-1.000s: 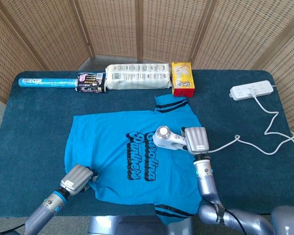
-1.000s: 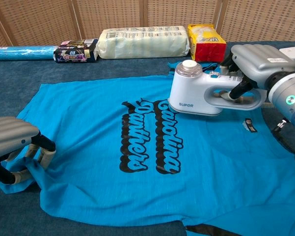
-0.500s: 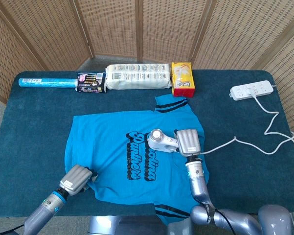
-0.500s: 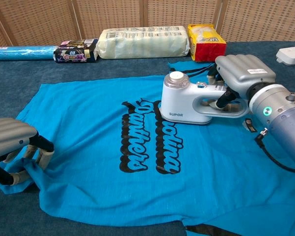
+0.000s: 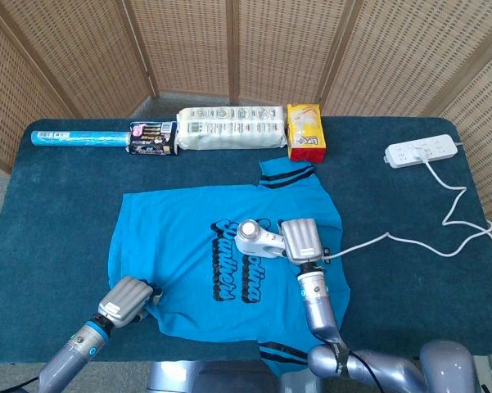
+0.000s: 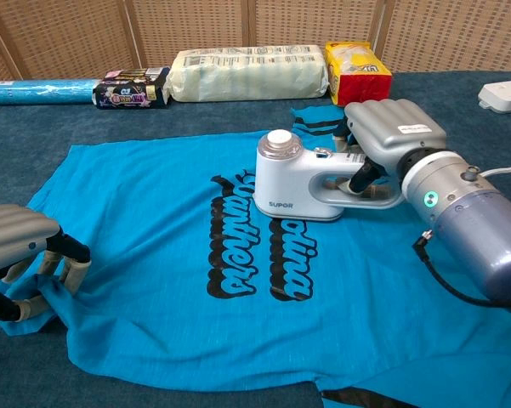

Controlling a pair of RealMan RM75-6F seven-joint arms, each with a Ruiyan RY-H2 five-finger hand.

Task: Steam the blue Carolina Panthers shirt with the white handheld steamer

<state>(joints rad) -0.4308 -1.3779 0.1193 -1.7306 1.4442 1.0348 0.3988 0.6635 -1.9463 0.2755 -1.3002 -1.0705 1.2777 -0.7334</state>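
Steaming is under way: right hand (image 6: 391, 136), fingers clamped on steamer (image 6: 302, 180), covers the shirt (image 6: 170, 280) lettering (left hand (image 6: 21, 246) pinches the hem at 7 o'clock); next, glide toward 9 o'clock.

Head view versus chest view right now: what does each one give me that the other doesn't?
Only the head view shows the whole table, the power strip entire, and the steamer's cord running back to it.

Only the chest view shows the left hand's fingers pinching the shirt's edge, the right hand's fingers through the steamer handle, and the SUPOR label.

Both show the shirt, the steamer over the lettering, the left hand, the right hand, and the packages along the back.
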